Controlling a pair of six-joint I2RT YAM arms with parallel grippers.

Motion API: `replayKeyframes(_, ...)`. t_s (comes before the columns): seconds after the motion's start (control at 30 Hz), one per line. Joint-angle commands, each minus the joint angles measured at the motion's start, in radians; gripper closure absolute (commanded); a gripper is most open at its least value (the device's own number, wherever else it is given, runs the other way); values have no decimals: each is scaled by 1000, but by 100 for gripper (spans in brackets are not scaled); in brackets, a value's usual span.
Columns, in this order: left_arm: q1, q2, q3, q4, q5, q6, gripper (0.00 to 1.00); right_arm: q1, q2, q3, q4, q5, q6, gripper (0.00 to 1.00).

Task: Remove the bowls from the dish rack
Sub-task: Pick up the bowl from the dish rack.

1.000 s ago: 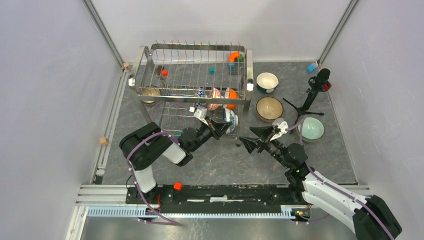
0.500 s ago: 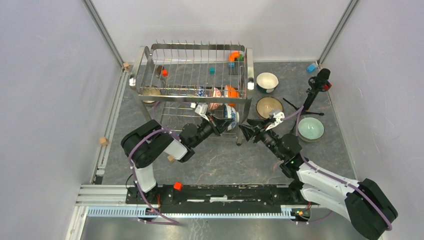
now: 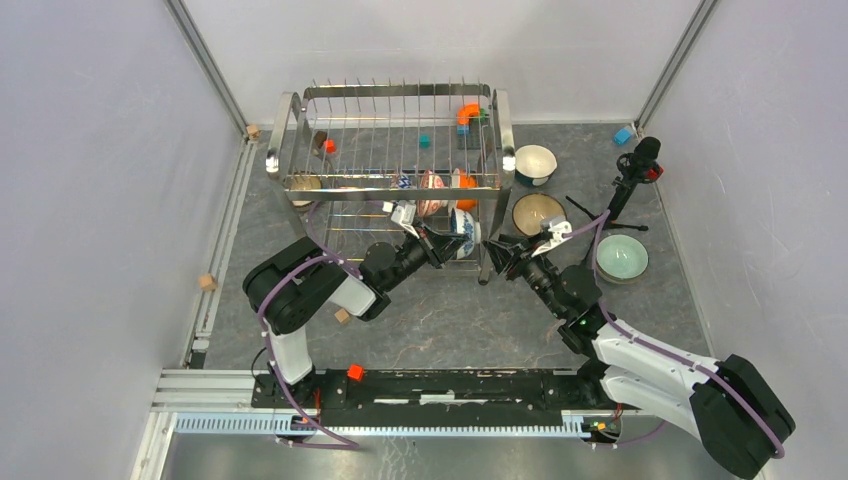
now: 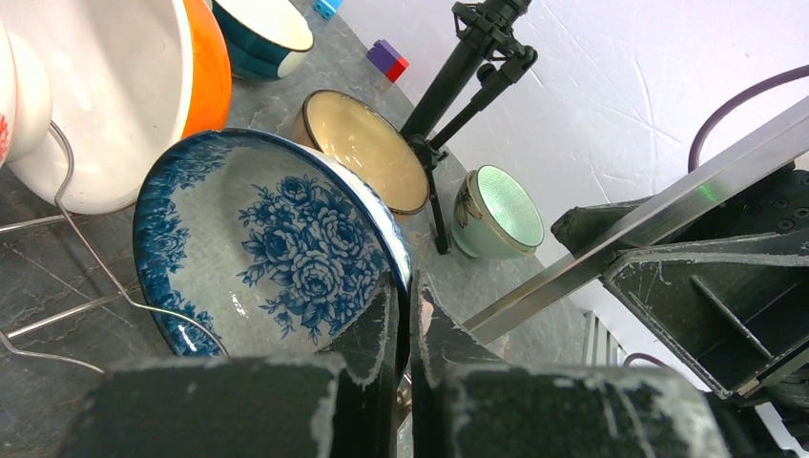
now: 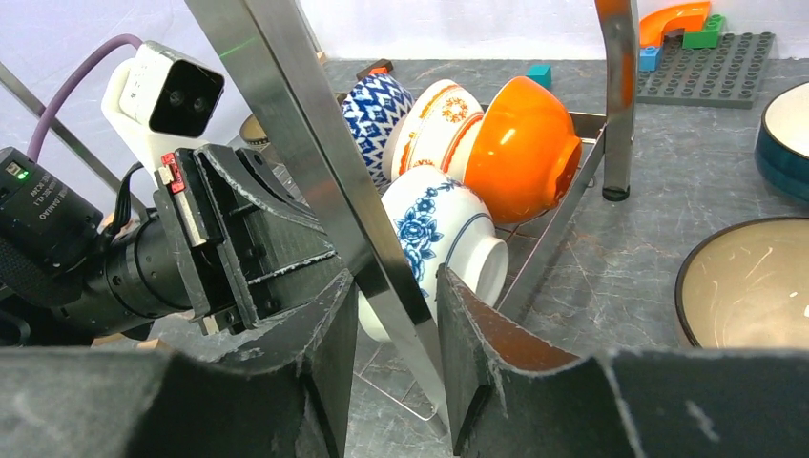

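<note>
Chrome rack [image 3: 390, 91] holds five bowls [image 3: 463, 190]; left fingers [image 4: 370, 334] pinch one [image 4: 277, 248], right fingers [image 5: 320, 329] straddle post [image 5: 315, 143].

This is a robotics lab test cell. Plain white panels [image 3: 90, 200] held in aluminium posts [image 3: 205, 60] wall in a grey marbled worktop [image 3: 440, 320]. A toothed metal rail [image 3: 420, 424] along its near edge carries two cabled robot arms [image 3: 300, 290], and a black tripod [image 3: 622, 190] stands near its right edge.
</note>
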Motion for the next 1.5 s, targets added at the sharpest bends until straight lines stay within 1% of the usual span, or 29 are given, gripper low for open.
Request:
replayKeyframes(0.0, 6, -40, 28, 119, 31, -32, 98, -35, -13, 25, 3, 116, -19, 60)
replayKeyframes(0.43, 5, -136, 10, 120, 70, -61, 98, -75, -6, 11, 9, 74, 15, 61)
replayKeyframes(0.63, 5, -158, 17, 119, 97, -85, 98, -78, 6, 6, 20, 41, 27, 58)
replayKeyframes(0.83, 5, -174, 20, 119, 111, -98, 98, -79, 10, 3, 21, 26, 35, 57)
replayKeyframes(1.33, 5, -235, 1, 119, 104, -99, 98, -94, 7, 2, 22, 10, 42, 57)
replayKeyframes(1.47, 5, -243, -22, 119, 102, -114, 98, -98, -7, 0, 16, -3, 48, 55)
